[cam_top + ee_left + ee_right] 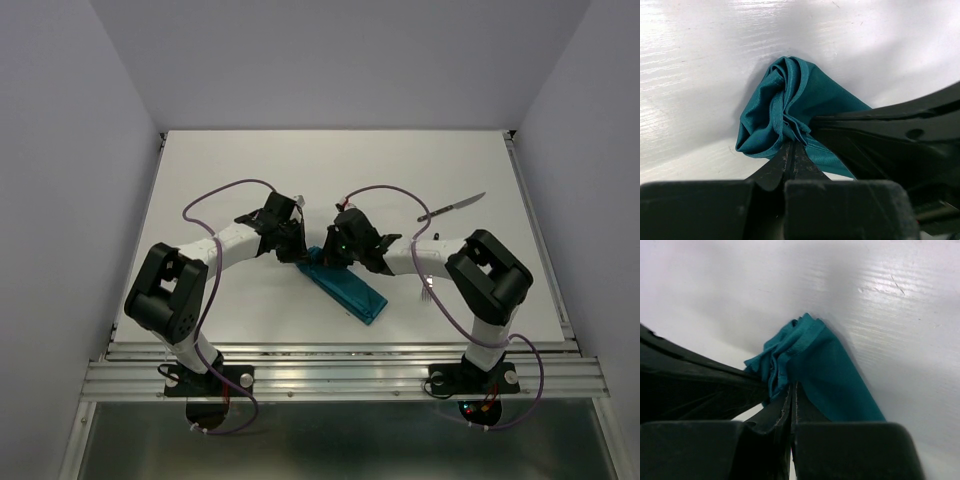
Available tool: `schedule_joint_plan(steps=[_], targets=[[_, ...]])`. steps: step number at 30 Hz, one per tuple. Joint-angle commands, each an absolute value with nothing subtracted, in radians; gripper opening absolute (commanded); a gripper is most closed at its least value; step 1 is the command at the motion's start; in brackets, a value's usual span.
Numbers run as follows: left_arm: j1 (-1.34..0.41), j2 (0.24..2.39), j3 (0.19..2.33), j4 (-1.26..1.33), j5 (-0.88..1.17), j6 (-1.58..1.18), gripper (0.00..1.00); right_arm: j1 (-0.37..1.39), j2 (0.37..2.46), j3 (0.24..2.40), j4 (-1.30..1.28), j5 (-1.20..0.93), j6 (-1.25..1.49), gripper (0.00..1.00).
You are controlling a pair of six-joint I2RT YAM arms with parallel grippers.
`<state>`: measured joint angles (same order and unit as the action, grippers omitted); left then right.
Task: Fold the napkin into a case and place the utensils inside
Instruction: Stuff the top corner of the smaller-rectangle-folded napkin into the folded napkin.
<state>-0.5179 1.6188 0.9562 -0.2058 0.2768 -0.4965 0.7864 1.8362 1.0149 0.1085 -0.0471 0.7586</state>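
Observation:
The teal napkin (347, 290) lies as a narrow folded strip running diagonally between the arms. Both grippers meet at its upper-left end. My left gripper (299, 251) is shut on the bunched cloth there, and in the left wrist view its tips (791, 146) pinch gathered folds of the napkin (790, 95). My right gripper (328, 256) is shut on the same end from the other side, its tips (793, 388) biting the napkin (832, 375). The knife (452, 207) lies at the far right. The fork (427, 292) peeks out beside the right forearm.
White tabletop (240, 160) all around, with a metal rail (340, 352) along the near edge. The two gripper heads nearly touch; each wrist view shows the other arm's black finger (890, 135) (690, 385) close by.

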Motion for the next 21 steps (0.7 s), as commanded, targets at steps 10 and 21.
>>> schedule_joint_plan(steps=[10, 21], targets=[[-0.525, 1.631, 0.971, -0.167, 0.304, -0.454, 0.0, 0.787, 1.81, 1.04, 0.152, -0.02, 0.772, 0.01], [-0.525, 1.626, 0.974, -0.167, 0.308, -0.451, 0.0, 0.787, 1.842, 1.046, 0.212, -0.094, 0.792, 0.01]])
